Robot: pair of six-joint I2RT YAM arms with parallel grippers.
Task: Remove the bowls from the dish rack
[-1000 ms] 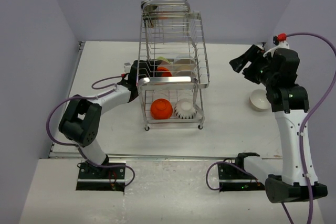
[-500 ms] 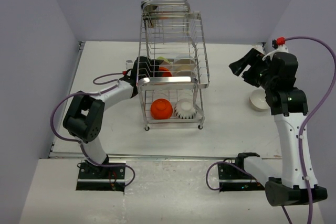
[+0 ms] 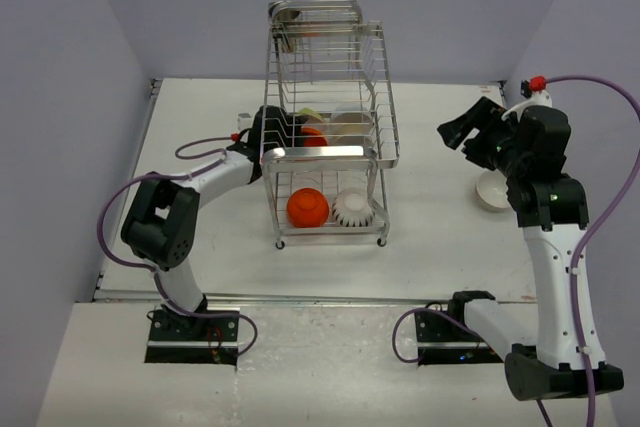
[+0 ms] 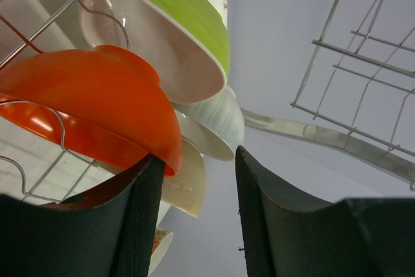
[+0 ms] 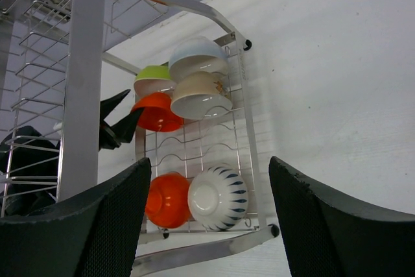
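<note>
One white bowl (image 3: 492, 190) is on the bench (image 3: 440, 237), several are in the rack (image 3: 320, 154); left tool (image 4: 198, 157) half-spread at an orange bowl (image 4: 84, 108), right tool (image 5: 211, 162) spread, empty.

A white counter (image 3: 200, 237) lies between pale lilac walls (image 3: 60, 97) that close it at the left, the back and the right. Along its near edge runs a thin metal strip (image 3: 330, 298), with a light grey ledge (image 3: 330, 372) just in front.
</note>
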